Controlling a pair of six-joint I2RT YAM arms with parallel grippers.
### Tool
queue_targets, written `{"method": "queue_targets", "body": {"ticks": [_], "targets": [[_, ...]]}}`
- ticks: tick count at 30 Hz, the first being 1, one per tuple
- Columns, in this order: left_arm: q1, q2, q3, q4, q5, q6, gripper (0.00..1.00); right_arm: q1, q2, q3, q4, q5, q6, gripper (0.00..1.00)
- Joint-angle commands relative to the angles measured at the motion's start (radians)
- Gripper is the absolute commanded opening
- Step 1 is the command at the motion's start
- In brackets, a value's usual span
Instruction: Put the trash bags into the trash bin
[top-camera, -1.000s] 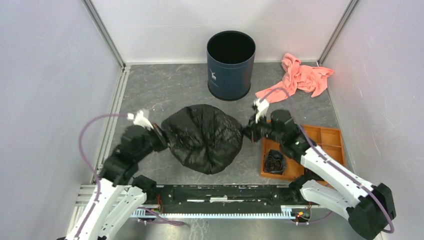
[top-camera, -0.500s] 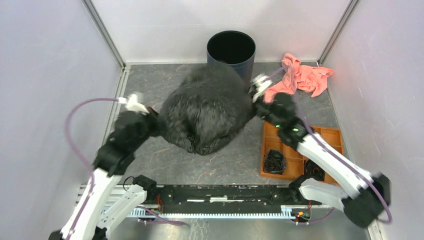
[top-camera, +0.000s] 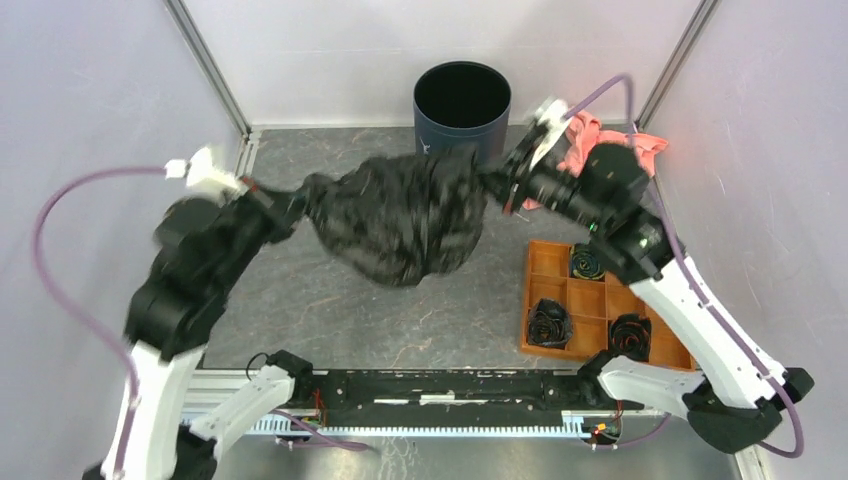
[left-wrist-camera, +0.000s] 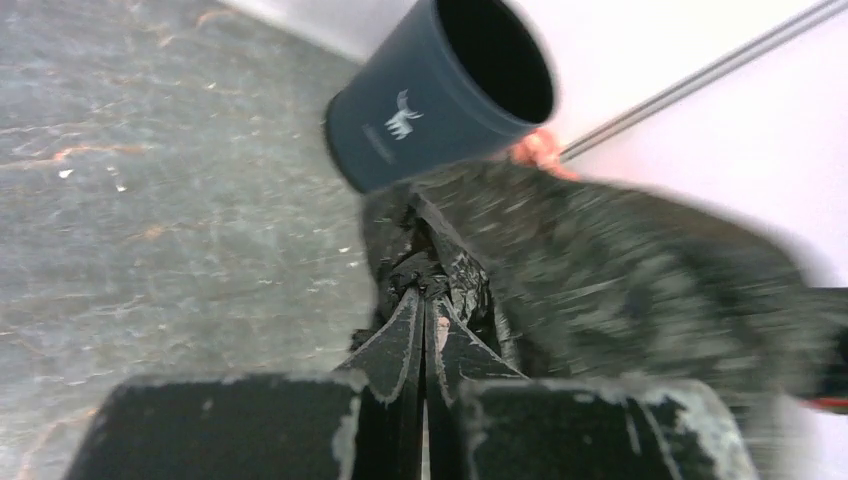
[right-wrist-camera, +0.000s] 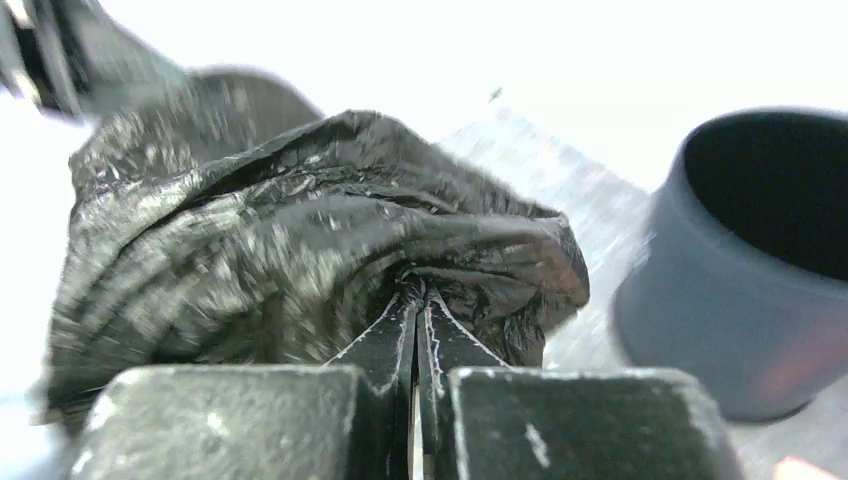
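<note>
The black trash bag hangs in the air between my two grippers, in front of the navy trash bin at the back. My left gripper is shut on the bag's left edge; in the left wrist view the jaws pinch bunched black film, with the bin beyond. My right gripper is shut on the bag's right edge; in the right wrist view it pinches the film, the bin to its right.
An orange compartment tray with small black rolls sits at the right. A salmon-pink cloth lies at the back right, partly behind my right arm. White walls and metal rails enclose the grey table.
Both grippers have lifted the bag off the table and carried it up and back toward the bin. The bag is now stretched between them in the air.
</note>
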Motion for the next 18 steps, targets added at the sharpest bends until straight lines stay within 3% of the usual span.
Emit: {"method": "queue_targets", "body": {"ticks": [1,5,9,11,14,18], "targets": [[0.003,0.314,-0.021,-0.038,-0.066,0.12,0.02,-0.19,0.186,0.007,0.039,-0.102,0.07,0.0],[0.027,0.407,-0.144,-0.042,-0.028,0.164,0.02,-0.186,0.277,-0.259,0.061,-0.256,0.034,0.0],[0.029,0.271,-0.227,-0.1,0.088,0.185,0.02,0.003,0.079,-0.474,0.029,-0.134,0.01,0.0],[0.031,0.144,-0.182,-0.155,0.088,0.171,0.02,0.053,-0.025,-0.464,-0.053,-0.112,0.019,0.0],[0.03,0.082,-0.05,-0.221,0.107,0.144,0.02,0.056,-0.118,-0.339,-0.158,-0.089,0.004,0.0],[0.03,0.079,0.018,-0.189,0.109,0.11,0.02,0.035,-0.066,-0.12,-0.263,0.063,-0.072,0.0]]}}
